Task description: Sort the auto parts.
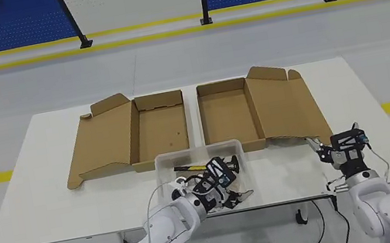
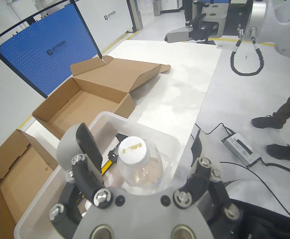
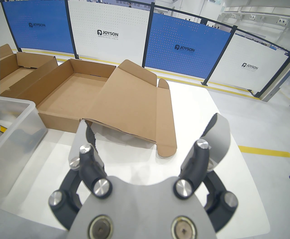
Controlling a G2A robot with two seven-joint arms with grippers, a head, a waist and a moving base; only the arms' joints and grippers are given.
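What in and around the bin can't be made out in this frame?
- Top view: the left gripper covers much of the bin; parts beneath are too small to identify.
- Left wrist view: the gripper's own palm hides the lower body of the bottle; the black-and-yellow tool sits mostly behind a finger.
- Right wrist view: the bin is cut by the edge; its cloudy wall blurs the contents.

A clear plastic white-capped bottle (image 2: pixel 133 150) sits between the left gripper's (image 2: pixel 141 133) spread fingers. A black-and-yellow caliper (image 2: pixel 113 154) (partly hidden) lies beside it.
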